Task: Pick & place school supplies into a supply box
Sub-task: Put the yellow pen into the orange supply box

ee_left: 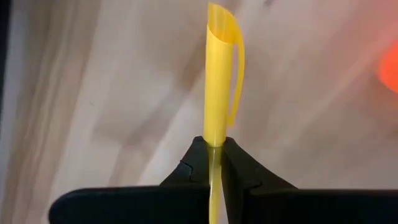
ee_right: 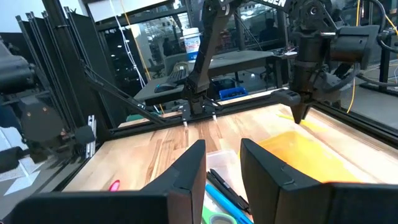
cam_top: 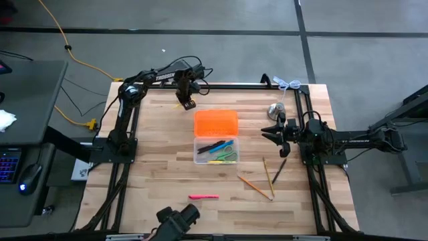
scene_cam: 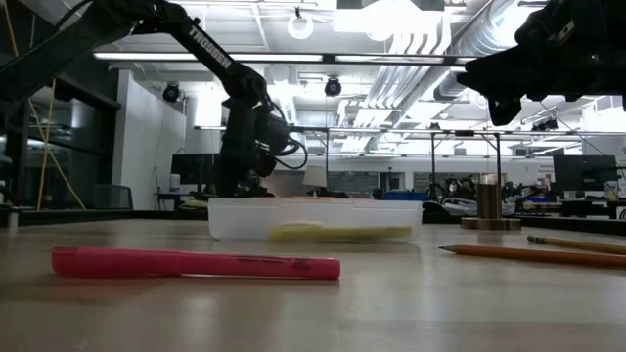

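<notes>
My left gripper (cam_top: 186,104) hangs over the table's far side, just left of the supply box's orange lid (cam_top: 215,124), and is shut on a yellow pen (ee_left: 217,81). The clear tray (cam_top: 215,151) in front of the lid holds blue and black pens and green-handled scissors. A pink marker (cam_top: 203,197) lies flat near the front edge. Two pencils (cam_top: 267,177) and a black pen (cam_top: 279,167) lie flat at the right. My right gripper (ee_right: 222,168) waits open at the table's right side, with nothing between its fingers. My left gripper pinches the yellow pen's barrel (ee_left: 215,134) between its two fingertips, coming from above and pointing down. The capped end with the clip (ee_left: 222,37) sticks out beyond the fingers. The pen appears clear of the wooden tabletop.
A silver bell-shaped object (cam_top: 275,110) stands at the far right, close to my right gripper. A black arm-like device reaches in over the front edge. Bare wood lies between the box and the left frame rail.
</notes>
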